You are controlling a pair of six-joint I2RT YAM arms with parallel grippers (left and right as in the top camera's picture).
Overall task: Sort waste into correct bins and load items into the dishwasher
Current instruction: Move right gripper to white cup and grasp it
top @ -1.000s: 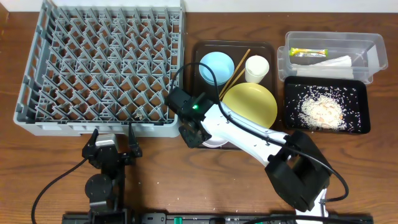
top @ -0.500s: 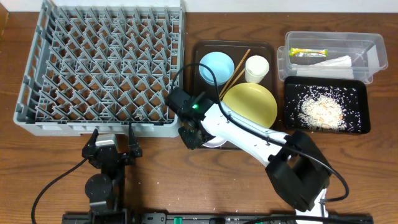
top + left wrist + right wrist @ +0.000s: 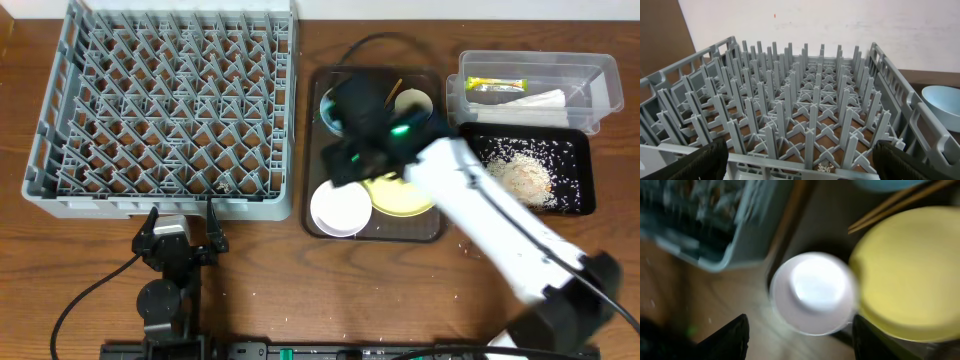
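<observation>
Overhead | white bowl (image 3: 340, 208) lower-centre on tray (image 3: 395, 228) | right jaws wide, empty; left jaws wide | advise: grip rim squarely, lift clear toward rack (image 3: 150, 205)

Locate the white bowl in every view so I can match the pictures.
Overhead: white bowl at the brown tray's lower-left corner.
Left wrist: not in it.
Right wrist: white bowl at centre, blurred.
Shared landmark: grey dish rack, in all three.
</observation>
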